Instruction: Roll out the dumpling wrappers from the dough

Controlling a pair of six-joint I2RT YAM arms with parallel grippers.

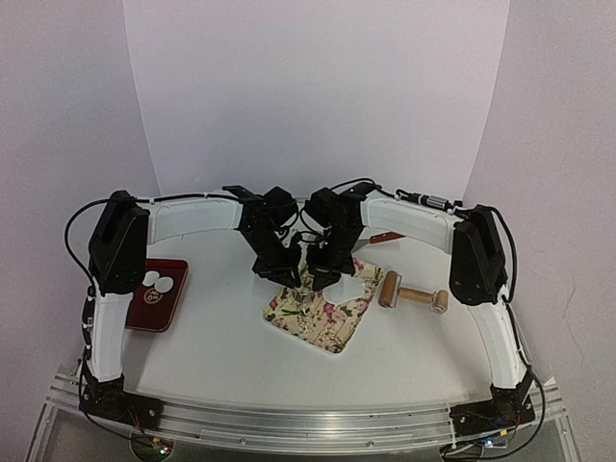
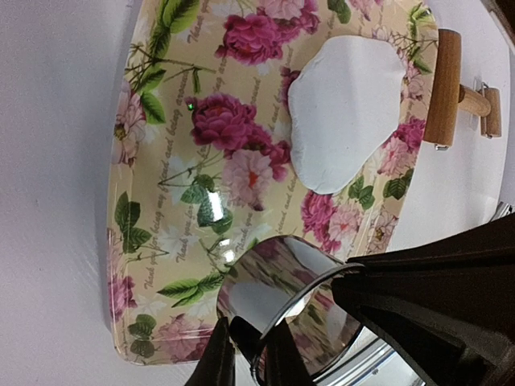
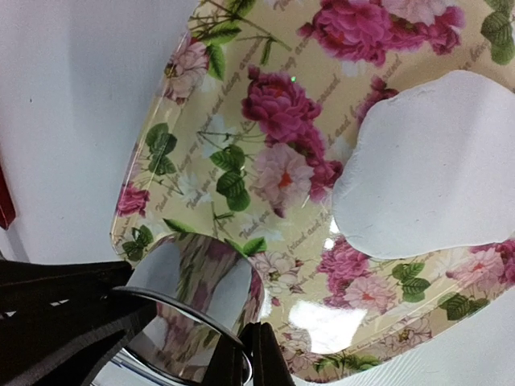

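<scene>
My left pincer (image 2: 249, 358) and right pincer (image 3: 241, 358) both clamp the ring (image 2: 273, 281) by its rim. The dough (image 2: 346, 112) looks soft, limp, tearable — best lifted gently at its edge.

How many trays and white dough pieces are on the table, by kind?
Flowered cream rectangular tray: 1
Dark red rectangular tray: 1
Flattened white dough sheet: 1
Small thin round white dumpling wrappers: 2
Total: 5
</scene>
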